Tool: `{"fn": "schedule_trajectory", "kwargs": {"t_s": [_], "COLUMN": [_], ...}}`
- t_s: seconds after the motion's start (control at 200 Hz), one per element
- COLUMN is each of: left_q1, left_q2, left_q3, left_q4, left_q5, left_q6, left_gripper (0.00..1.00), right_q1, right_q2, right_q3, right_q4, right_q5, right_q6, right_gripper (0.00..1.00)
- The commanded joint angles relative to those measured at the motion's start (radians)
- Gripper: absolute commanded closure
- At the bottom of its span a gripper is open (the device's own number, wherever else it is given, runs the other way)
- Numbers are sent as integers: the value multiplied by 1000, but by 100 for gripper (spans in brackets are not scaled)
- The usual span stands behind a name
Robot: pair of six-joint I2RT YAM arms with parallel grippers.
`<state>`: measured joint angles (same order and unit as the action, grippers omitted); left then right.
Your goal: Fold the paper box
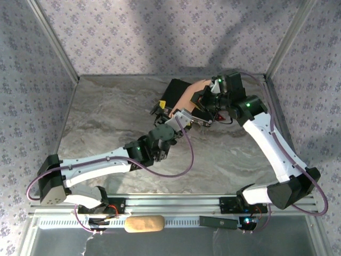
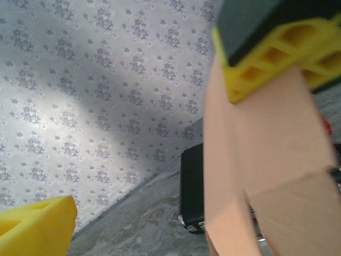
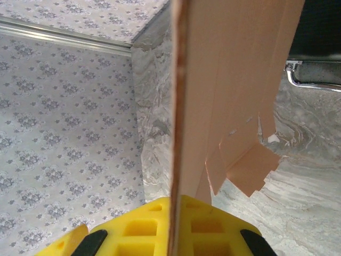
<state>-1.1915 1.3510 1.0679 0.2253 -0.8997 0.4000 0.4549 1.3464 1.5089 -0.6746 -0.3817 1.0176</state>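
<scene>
Right wrist view: clamped tight with right gripper (image 3: pixel 173 213) on the paper box (image 3: pixel 229 80), a flat sheet held upright over the marble table (image 3: pixel 303 208), near the black case (image 3: pixel 319 26). Spread wide with left gripper (image 1: pixel 183 118) just beside the sheet.

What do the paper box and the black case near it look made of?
The paper box looks like thin salmon-tan cardboard with a matte finish: a bare cut edge and crisp creased flaps show. The black case is probably hard plastic, smooth and dull, with a shiny metal fitting at its edge.
</scene>
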Motion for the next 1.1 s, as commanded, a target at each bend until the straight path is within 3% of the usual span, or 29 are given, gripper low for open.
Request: {"fn": "schedule_trajectory", "kwargs": {"t_s": [0.0, 0.19, 0.37, 0.53, 0.795, 0.889, 1.004, 1.099], "left_q1": [23, 26, 29, 38, 37, 38, 49, 82], "left_q2": [24, 65, 63, 104, 121, 113, 95, 53], "left_q3": [65, 131, 102, 138, 158, 164, 182, 200], "left_q4": [-32, -153, -118, -127, -113, -107, -144, -215], "left_q5": [35, 69, 62, 57, 25, 18, 26, 56], "left_q6": [-15, -23, -13, 2, 14, 10, -32, -133], "left_gripper": [9, 37, 29, 35, 85, 99, 100, 100], "right_q1": [8, 6, 0, -1, -14, -24, -49, -90], "right_q2": [-21, -17, -11, -17, -22, -18, -28, -74], "right_q3": [-3, -3, 2, -6, -16, -14, -12, -25], "right_q4": [21, 39, 44, 50, 49, 59, 69, 105], "right_q5": [-15, -29, -35, -39, -49, -71, -105, -110], "right_q6": [26, 50, 76, 96, 109, 113, 88, 51], "right_gripper": [100, 100, 100, 100, 100, 100, 51, 26]}}
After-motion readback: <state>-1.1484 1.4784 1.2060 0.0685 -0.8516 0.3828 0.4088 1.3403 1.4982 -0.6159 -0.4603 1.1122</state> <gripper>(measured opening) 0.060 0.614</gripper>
